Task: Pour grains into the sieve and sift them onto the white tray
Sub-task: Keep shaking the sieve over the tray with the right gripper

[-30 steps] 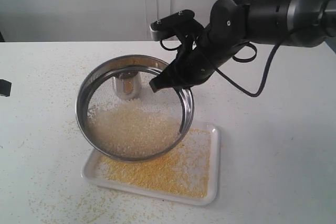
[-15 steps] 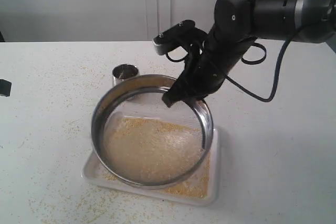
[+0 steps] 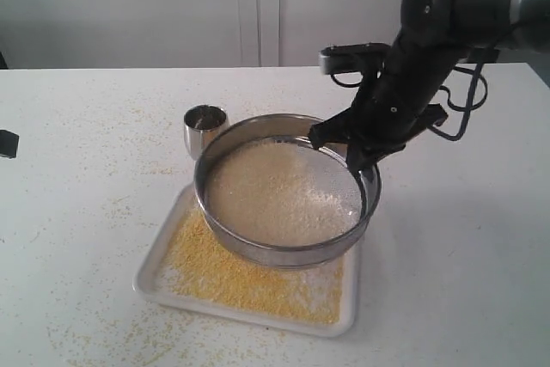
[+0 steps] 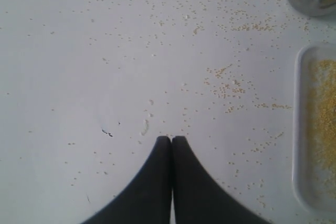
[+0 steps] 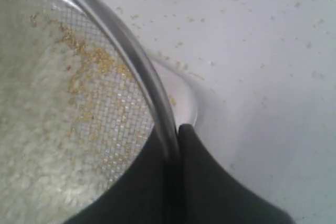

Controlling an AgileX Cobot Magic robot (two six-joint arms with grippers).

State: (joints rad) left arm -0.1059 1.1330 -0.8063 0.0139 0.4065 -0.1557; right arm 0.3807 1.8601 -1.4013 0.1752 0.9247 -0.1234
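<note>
- My right gripper (image 5: 176,136) is clenched on the rim of the sieve (image 3: 284,255), which it holds tilted just above the white tray (image 3: 151,281). My left gripper (image 4: 171,141) is pressed closed on nothing, over the tabletop (image 4: 79,51).
- Pale coarse grains (image 3: 275,191) sit on the mesh, and yellow fines lie on the tray.
- Risk, as I judge it: the sieve reaches past the tray's edge, so hard shaking could scatter meal.
- The thin rim could slip from the pinch, or the sieve could knock the steel cup (image 3: 204,126) just beside it.
- The white tabletop is strewn with stray grains, with a plain pale wall (image 3: 129,6) behind.

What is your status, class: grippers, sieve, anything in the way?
Right gripper shut on sieve rim; left gripper shut, empty. Sieve over white tray, pale grains inside, yellow grains below. Cup beside tray, nothing blocking.
</note>
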